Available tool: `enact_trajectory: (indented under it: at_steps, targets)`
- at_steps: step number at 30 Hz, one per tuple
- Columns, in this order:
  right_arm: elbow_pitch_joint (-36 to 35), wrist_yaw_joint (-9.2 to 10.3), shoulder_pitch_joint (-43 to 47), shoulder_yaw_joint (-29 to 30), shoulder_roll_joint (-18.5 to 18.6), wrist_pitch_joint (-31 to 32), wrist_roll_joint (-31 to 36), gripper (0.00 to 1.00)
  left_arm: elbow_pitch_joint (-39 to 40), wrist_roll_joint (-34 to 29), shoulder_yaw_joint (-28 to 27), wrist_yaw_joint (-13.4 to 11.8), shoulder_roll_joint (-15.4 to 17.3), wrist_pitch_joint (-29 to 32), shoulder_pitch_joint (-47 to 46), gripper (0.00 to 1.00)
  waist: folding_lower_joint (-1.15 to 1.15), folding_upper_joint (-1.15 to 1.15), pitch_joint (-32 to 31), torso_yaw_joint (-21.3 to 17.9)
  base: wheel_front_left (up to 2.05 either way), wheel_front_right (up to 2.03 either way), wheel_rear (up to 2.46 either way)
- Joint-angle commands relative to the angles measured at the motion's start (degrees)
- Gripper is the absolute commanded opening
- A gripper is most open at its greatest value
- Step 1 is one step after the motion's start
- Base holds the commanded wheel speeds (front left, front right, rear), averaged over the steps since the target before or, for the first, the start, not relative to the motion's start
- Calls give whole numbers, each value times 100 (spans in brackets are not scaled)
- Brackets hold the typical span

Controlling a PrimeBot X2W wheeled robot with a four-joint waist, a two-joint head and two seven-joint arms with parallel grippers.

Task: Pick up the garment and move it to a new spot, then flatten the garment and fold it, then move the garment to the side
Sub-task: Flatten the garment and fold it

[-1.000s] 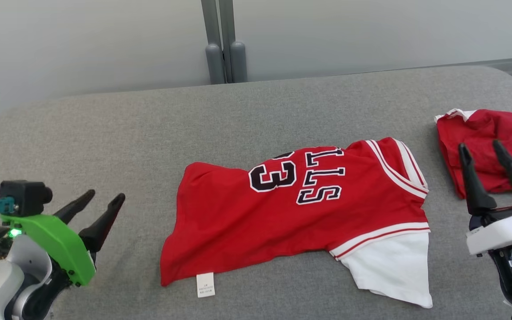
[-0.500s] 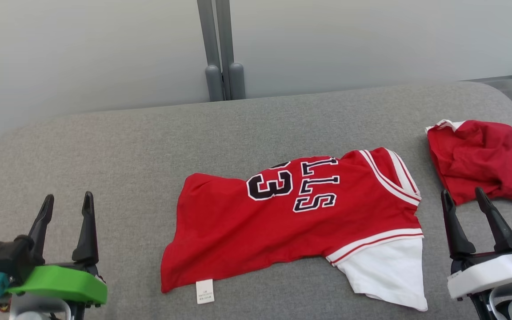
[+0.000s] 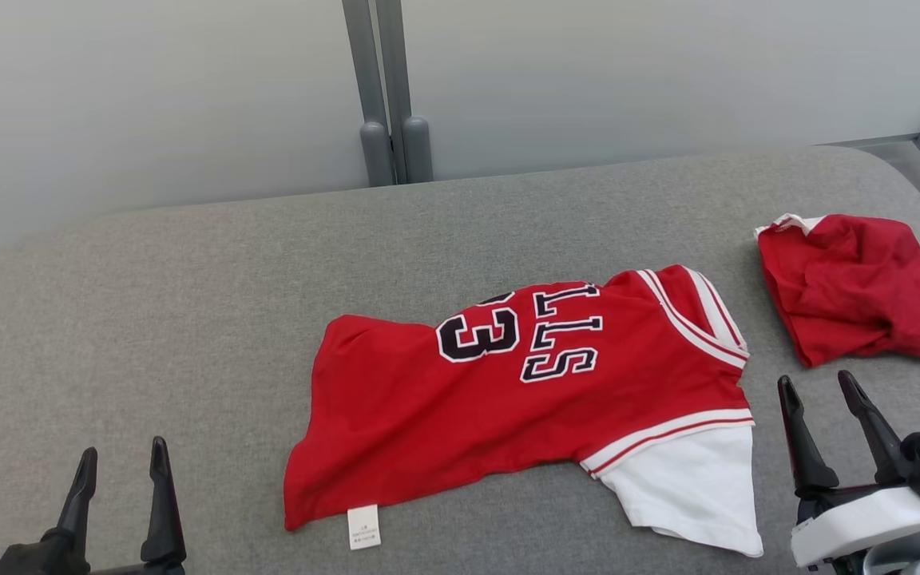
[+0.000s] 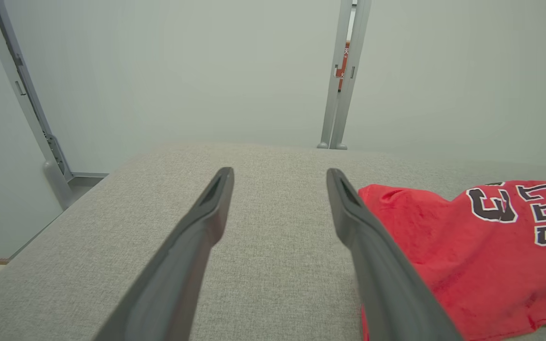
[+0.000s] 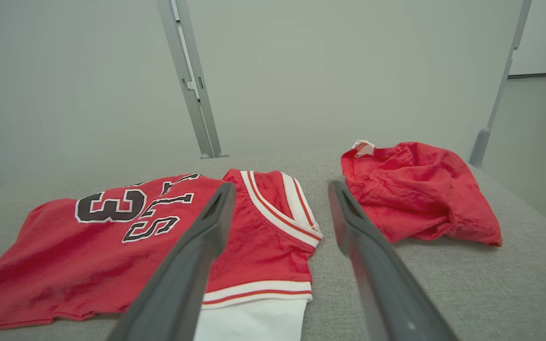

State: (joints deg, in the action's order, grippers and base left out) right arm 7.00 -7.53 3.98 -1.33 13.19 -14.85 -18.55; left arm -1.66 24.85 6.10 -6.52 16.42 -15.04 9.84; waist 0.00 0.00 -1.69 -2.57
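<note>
1. The garment [image 3: 508, 399], a red jersey with black white-outlined lettering, lies around the middle of the grey tabletop [image 3: 188, 319]. It is spread roughly but not smoothed. One white sleeve [image 3: 691, 487] sticks out at its near right corner, and one small white label [image 3: 363, 527] sits at its near left hem.
2. It keeps the same shape and the same creases as a second ago. Its small drift across the head view matches the drift of the wall and the table edge, so the camera moved, not the cloth.
3. What has changed is the arms. The left tool [image 3: 123, 447], which leaned toward the jersey a second ago, has drawn back to the lower left with its fingers pointing straight up the view. The right tool [image 3: 815, 378] has pulled in to the lower right.
4. Both tools stand wide open and hold nothing, each well apart from the jersey.
5. To my eye this is a rest pose, so the pick-up has not begun.
6. Count: two garments, namely the jersey and a smaller rumpled red garment [image 3: 851, 287] at the far right, apart from it; two tools with two fingers each.
</note>
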Motion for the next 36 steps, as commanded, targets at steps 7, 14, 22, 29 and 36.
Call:
enact_trajectory:
  at_steps: [7, 14, 22, 29, 36]
  targets:
    - [-130, 8, -116, -30, 133, -38, -54, 100, -133, -429, -320, 422, -324, -16, -81, 100, 0, 0, 23, 18, 0, 0, 0]
    - [145, 8, 67, -65, 355, 866, -382, 100, -697, -463, 31, 787, -222, 779, -172, 100, 0, 0, 55, -11, 0, 0, 0]
    - [548, 5, 57, -384, 413, 2928, -944, 100, -813, 127, 512, 1166, -80, 2712, -466, 100, 0, 0, 260, -49, 0, 0, 0]
    - [1011, 6, -177, -492, 138, 3495, -1095, 100, -1177, 257, 724, 1250, -115, 3046, -912, 100, 0, 0, 467, -47, 0, 0, 0]
    - [1333, 5, -431, -732, -39, 3326, -1098, 100, -1785, 483, 972, 1356, -162, 3052, -1229, 100, 0, 0, 506, -155, 0, 0, 0]
